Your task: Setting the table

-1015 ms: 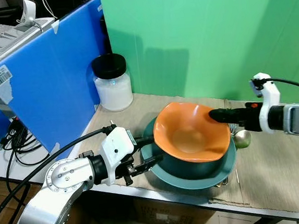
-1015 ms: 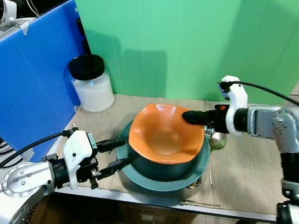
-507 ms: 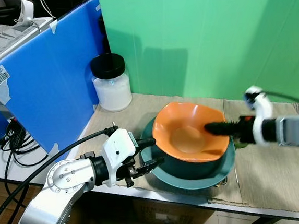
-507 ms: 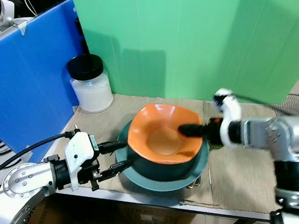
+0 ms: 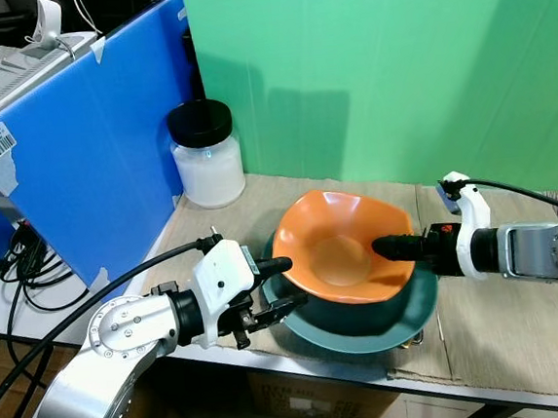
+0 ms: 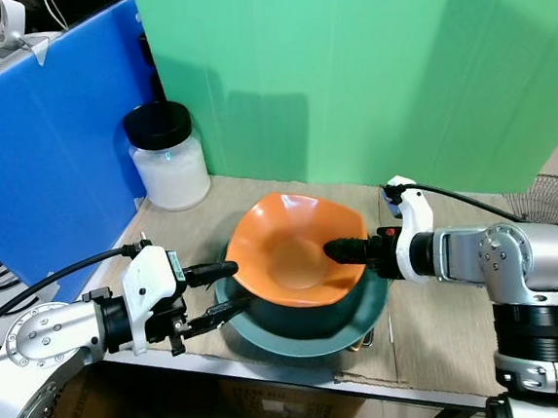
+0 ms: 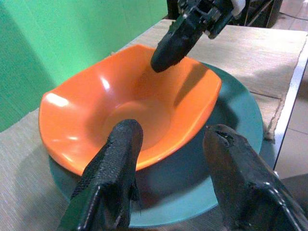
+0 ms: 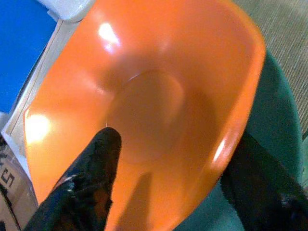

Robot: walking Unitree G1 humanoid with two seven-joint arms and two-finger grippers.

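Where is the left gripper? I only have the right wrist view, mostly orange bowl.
Observer: The left gripper is open at the teal plate's near-left edge, one finger level with the orange bowl's rim.
Operator: Is the bowl centred on the plate?
Observer: No, it sits toward the plate's left, leaving more teal showing on the right.
Operator: Anything else on the table?
Observer: A black-lidded jar of white contents stands at the back left, beside a blue panel.

left gripper (image 5: 278,287): fingers parted, at the orange bowl's (image 5: 337,253) left rim | right gripper (image 5: 385,250): open astride the bowl's right rim, forearm level
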